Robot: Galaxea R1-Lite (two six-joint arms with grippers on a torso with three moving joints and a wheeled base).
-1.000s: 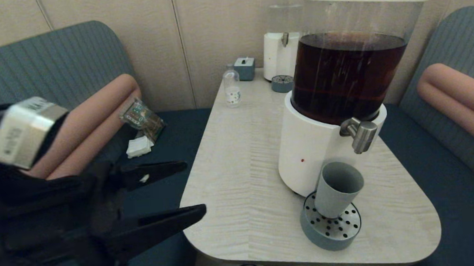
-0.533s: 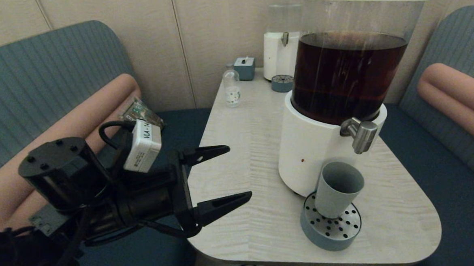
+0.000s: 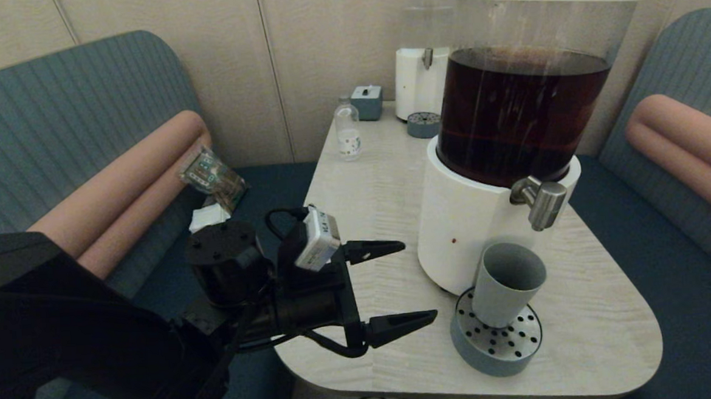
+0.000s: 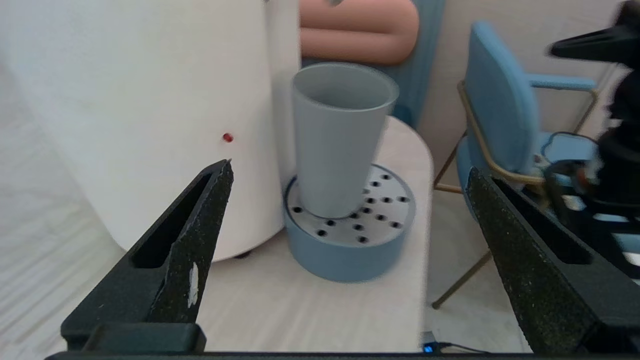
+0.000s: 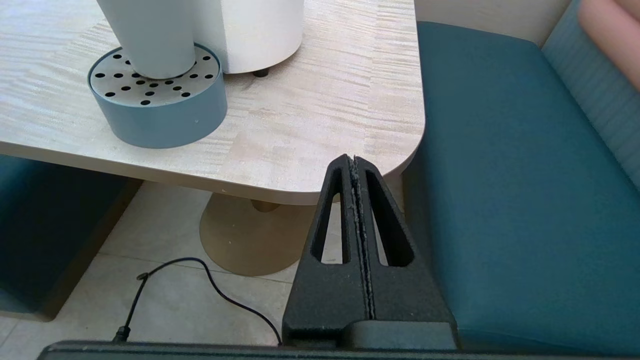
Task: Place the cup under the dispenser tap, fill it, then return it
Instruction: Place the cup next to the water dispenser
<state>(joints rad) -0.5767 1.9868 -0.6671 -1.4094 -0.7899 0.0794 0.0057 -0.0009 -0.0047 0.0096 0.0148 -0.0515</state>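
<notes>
The grey-blue cup [image 3: 506, 284] [image 4: 337, 137] stands upright on the round perforated drip tray [image 3: 497, 341] [image 4: 352, 230], right below the brushed-steel dispenser tap [image 3: 539, 201] of the big white-based dispenser [image 3: 472, 218] of dark liquid. My left gripper [image 3: 417, 281] [image 4: 350, 172] hovers over the table's left part, open wide, pointing at the cup and still a short way from it, with nothing between its fingers. My right gripper [image 5: 354, 161] is shut and empty, parked low beside the table's near right corner, out of the head view.
A second clear-tank dispenser [image 3: 424, 50] with its own small tray [image 3: 423, 125], a small bottle [image 3: 347, 130] and a grey box [image 3: 367, 101] stand at the table's far end. Teal bench seats flank the table [image 3: 357, 236]. A cable [image 5: 200, 280] lies on the floor.
My left arm has swung in from the left bench side toward the cup, its open gripper now over the table. The cup and dispenser have not moved.
</notes>
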